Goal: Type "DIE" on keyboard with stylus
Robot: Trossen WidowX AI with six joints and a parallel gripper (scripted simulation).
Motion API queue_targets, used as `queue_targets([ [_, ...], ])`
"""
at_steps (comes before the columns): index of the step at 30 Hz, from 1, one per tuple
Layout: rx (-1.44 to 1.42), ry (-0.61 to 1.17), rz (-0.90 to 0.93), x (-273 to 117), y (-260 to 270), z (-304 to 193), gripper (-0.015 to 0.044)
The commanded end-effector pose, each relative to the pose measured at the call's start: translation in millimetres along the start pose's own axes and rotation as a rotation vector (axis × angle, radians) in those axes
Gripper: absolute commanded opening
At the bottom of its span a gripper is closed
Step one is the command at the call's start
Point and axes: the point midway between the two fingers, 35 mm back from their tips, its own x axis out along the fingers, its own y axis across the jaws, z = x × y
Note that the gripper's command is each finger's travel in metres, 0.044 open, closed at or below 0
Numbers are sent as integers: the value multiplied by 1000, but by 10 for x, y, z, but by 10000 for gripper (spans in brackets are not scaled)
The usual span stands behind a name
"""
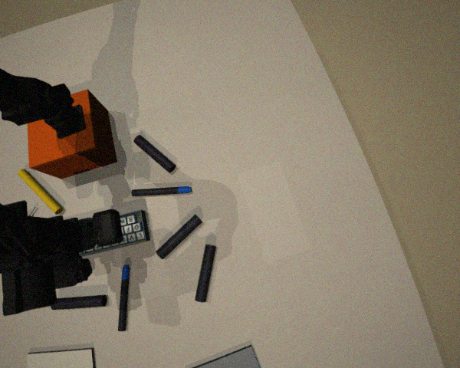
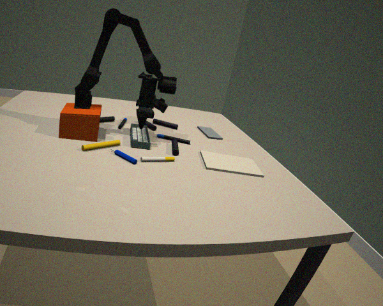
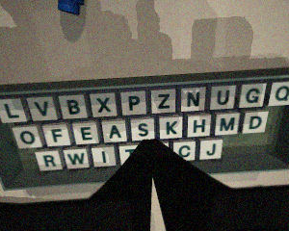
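The stylus, a blue pen (image 2: 126,157) with a thin pointed tip, lies on the desk on the near side of the keyboard in the exterior view. In the top view the arm hides nearly all of it. My gripper (image 2: 141,127) (image 3: 149,145) is shut with nothing between its fingers. It points down over the keyboard (image 1: 146,223) (image 2: 140,145) (image 3: 144,83), its tips just below the S key (image 3: 143,129) in the wrist view and covering keys beside T. The D key (image 3: 255,122), I key (image 3: 104,157) and E key (image 3: 87,134) are visible.
The orange base block (image 1: 61,148) (image 2: 79,126) stands beside the keyboard. A yellow rod (image 1: 40,191) (image 2: 101,145), a white-yellow marker (image 2: 155,159), two blue-ended black pens (image 1: 156,192) (image 1: 123,299) and several black rods surround it. A cream pad (image 2: 231,163) and grey pad (image 2: 209,132) lie farther off.
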Motion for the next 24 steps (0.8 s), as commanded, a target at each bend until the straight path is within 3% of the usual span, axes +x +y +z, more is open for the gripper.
queue_targets([
  [1,-6,2,-3,7,-17,-13,0],
  [9,-6,2,-9,1,-702,-8,0],
  [24,-6,2,-10,1,-722,-10,0],
])
